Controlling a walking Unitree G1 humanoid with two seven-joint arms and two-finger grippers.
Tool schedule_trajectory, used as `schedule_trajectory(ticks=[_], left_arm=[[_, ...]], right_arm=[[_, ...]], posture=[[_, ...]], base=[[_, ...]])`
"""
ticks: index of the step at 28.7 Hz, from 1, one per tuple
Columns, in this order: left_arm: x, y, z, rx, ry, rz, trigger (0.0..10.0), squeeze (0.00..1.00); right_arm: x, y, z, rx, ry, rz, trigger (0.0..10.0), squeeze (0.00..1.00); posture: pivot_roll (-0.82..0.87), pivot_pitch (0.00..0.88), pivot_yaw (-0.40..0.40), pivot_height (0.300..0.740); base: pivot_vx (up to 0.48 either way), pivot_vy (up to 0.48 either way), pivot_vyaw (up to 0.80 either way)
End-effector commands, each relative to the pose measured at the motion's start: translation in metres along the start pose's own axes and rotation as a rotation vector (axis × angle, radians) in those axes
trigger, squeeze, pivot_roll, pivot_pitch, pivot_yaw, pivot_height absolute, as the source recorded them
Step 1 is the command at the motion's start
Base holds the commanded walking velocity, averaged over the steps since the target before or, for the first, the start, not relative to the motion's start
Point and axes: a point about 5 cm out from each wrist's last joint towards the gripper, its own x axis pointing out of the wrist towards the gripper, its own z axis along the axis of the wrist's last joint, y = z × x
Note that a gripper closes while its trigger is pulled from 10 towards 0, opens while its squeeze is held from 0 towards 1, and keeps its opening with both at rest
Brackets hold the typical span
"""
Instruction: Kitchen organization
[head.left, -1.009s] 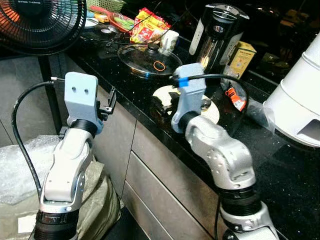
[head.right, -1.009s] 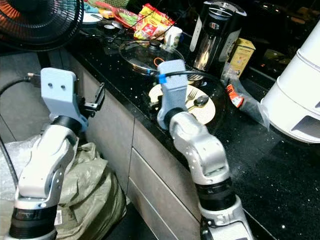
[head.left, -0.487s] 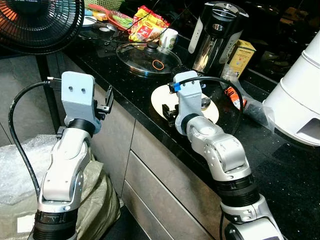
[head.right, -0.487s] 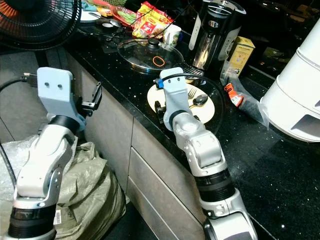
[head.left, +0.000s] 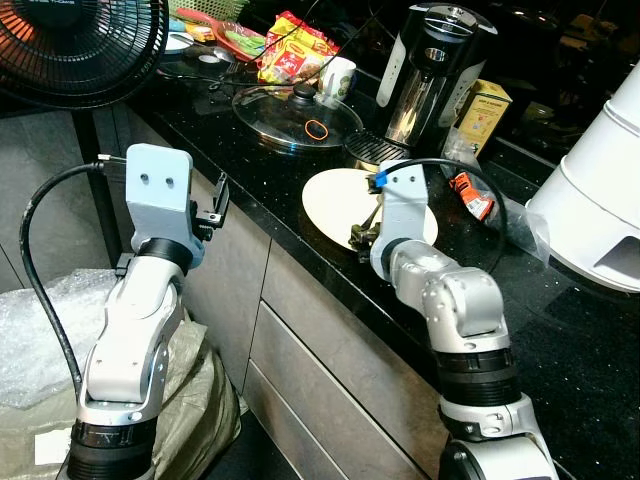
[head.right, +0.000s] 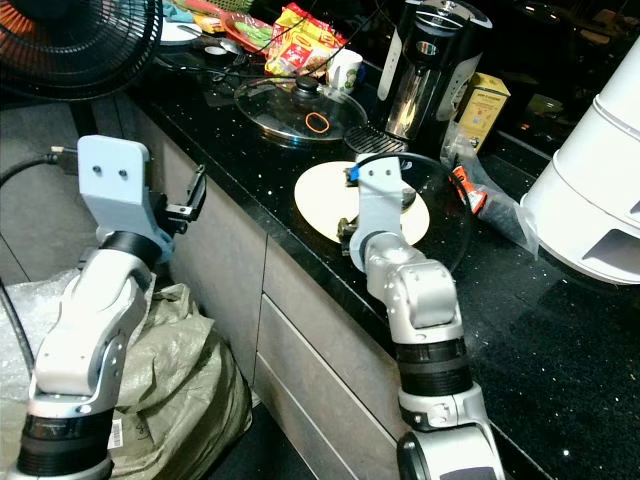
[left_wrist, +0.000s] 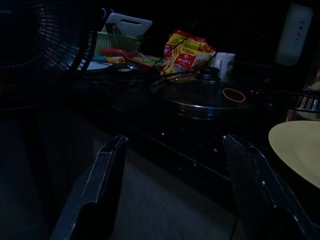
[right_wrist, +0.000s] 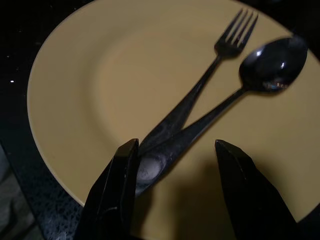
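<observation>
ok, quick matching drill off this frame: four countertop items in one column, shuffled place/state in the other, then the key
Items:
1. fork
2. glass lid
3. orange rubber band
4. left gripper

Places/states:
A. resting on the glass lid
B. open, off the counter's edge
C. crossed with the spoon on the yellow plate
D. flat on the black counter, behind the plate

Pairs: 1-C, 2-D, 3-A, 4-B

On the worktop (head.left: 250, 180), the right arm covers the near part of the plate (head.left: 335, 195), hiding the fork (right_wrist: 200, 90) and spoon (right_wrist: 272, 65) from the head camera. In the right wrist view, both handle ends vanish behind a finger (right_wrist: 120, 185) of the right tool (right_wrist: 172, 192). The fan (head.left: 70, 40) and white appliance (head.left: 600, 200) are cut by the frame edges. The left wrist view is dark, but the noodle packet can still be read.
</observation>
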Motion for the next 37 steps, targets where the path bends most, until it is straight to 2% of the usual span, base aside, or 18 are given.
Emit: schedule_trajectory(ticks=[1, 8, 10, 15, 21, 22, 23, 24, 37], left_arm=[[0.002, -0.006, -0.002, -0.004, 0.012, -0.018, 10.0, 0.00], [0.002, -0.006, -0.002, -0.007, 0.010, -0.015, 10.0, 0.00], [0.001, -0.007, -0.002, -0.012, 0.011, -0.017, 10.0, 0.00], [0.001, -0.008, -0.003, -0.015, 0.013, -0.020, 10.0, 0.00], [0.001, -0.008, -0.003, -0.016, 0.013, -0.021, 10.0, 0.00], [0.001, -0.008, -0.003, -0.016, 0.012, -0.021, 10.0, 0.00], [0.001, -0.008, -0.003, -0.016, 0.012, -0.021, 10.0, 0.00], [0.002, -0.008, -0.003, -0.015, 0.011, -0.021, 10.0, 0.00], [0.002, -0.008, -0.003, -0.020, 0.010, -0.020, 10.0, 0.00]], right_arm=[[0.003, -0.005, -0.012, 0.017, 0.085, 0.007, 10.0, 0.00], [0.000, -0.003, -0.023, -0.035, 0.207, 0.058, 10.0, 0.00], [0.000, -0.012, -0.018, -0.038, 0.204, 0.034, 10.0, 0.00], [0.000, -0.022, -0.013, -0.037, 0.193, 0.003, 10.0, 0.00], [0.000, -0.022, -0.014, -0.045, 0.190, -0.005, 10.0, 0.00], [0.000, -0.022, -0.014, -0.055, 0.180, -0.012, 2.0, 0.00], [0.000, -0.022, -0.014, -0.055, 0.180, -0.012, 2.0, 0.00], [-0.001, -0.022, -0.013, -0.065, 0.175, -0.014, 0.0, 0.00], [-0.001, -0.026, -0.009, -0.084, 0.144, -0.035, 0.0, 0.00]], posture=[[0.11, 0.000, -0.192, 0.740], [0.11, 0.000, -0.198, 0.740], [0.10, 0.000, -0.197, 0.740], [0.10, 0.000, -0.198, 0.740], [0.10, 0.000, -0.199, 0.740], [0.10, 0.000, -0.199, 0.740], [0.10, 0.000, -0.199, 0.740], [0.10, 0.000, -0.199, 0.740], [0.11, 0.000, -0.201, 0.740]], base=[[0.000, 0.000, 0.00], [0.000, 0.000, 0.00], [0.000, 0.000, 0.00], [0.000, 0.000, 0.00], [0.000, 0.000, 0.00], [0.000, 0.000, 0.00], [0.000, 0.000, 0.00], [0.000, 0.000, 0.00], [0.000, 0.000, 0.00]])
